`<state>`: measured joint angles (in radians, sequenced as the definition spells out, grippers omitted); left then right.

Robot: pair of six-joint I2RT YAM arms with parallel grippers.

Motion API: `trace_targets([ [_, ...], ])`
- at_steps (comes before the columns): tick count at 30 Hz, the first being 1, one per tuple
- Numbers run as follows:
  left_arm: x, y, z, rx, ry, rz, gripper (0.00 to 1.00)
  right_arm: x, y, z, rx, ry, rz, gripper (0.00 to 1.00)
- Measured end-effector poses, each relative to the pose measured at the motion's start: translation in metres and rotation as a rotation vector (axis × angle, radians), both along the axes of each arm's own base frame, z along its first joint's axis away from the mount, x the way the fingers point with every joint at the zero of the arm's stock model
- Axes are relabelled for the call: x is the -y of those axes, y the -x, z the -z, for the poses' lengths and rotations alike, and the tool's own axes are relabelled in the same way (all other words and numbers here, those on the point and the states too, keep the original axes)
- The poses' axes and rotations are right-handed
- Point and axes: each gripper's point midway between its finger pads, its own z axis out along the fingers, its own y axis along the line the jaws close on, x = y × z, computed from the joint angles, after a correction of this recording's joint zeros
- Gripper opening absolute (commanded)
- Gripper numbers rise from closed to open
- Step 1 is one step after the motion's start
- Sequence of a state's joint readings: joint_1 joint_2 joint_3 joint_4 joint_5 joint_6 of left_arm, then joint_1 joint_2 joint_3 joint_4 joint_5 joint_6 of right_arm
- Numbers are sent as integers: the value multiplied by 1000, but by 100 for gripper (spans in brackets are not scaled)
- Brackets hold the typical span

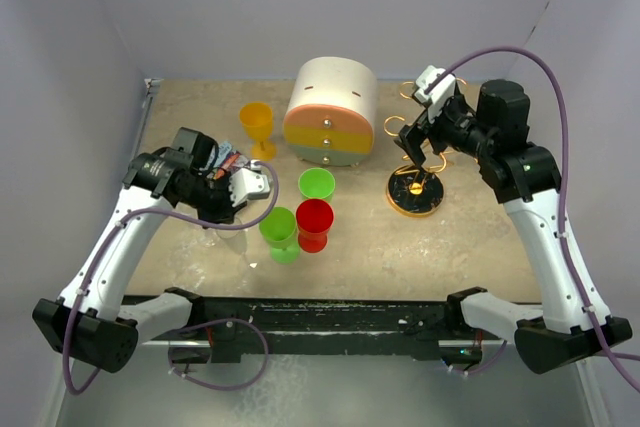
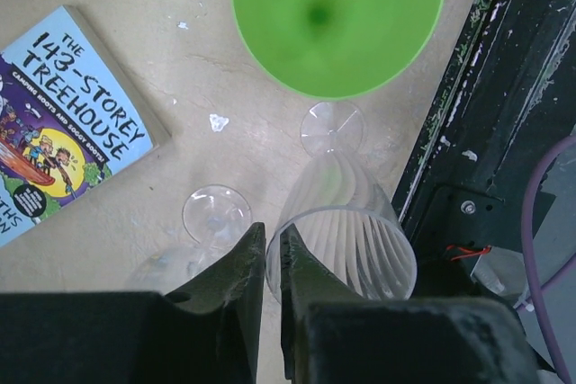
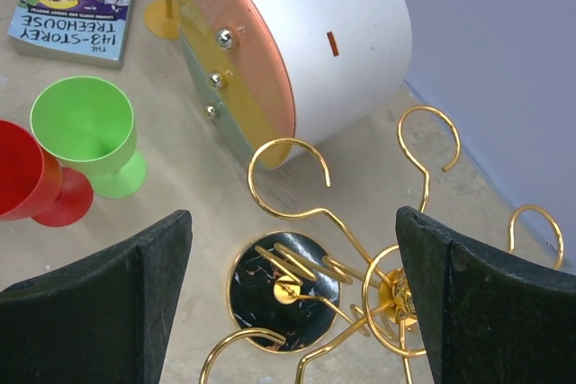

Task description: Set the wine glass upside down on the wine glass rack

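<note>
Left hand (image 2: 272, 233), narrowed to a slit, pinches upright wine glass (image 2: 346, 240) rim; wine glass rack (image 1: 415, 190) stands well apart, frame right

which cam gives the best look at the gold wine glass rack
Right wrist: the wine glass rack is close, showing its curled loops, stem and black-and-gold base. The top view shows it small, partly hidden by the right claw. The left wrist view does not show it.
</note>
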<state>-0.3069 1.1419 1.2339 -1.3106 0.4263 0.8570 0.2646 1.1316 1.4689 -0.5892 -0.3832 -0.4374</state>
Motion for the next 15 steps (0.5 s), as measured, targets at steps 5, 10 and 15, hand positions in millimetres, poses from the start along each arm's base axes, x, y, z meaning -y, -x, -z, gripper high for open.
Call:
trace_targets([
  [5, -2, 3, 1, -12, -14, 2, 0, 0, 0, 1, -2, 1, 0, 97],
  [10, -6, 8, 0, -18, -30, 12, 0, 0, 0, 1, -2, 1, 0, 97],
  [15, -14, 5, -12, 35, -70, 12, 0, 0, 0, 1, -2, 0, 0, 97],
])
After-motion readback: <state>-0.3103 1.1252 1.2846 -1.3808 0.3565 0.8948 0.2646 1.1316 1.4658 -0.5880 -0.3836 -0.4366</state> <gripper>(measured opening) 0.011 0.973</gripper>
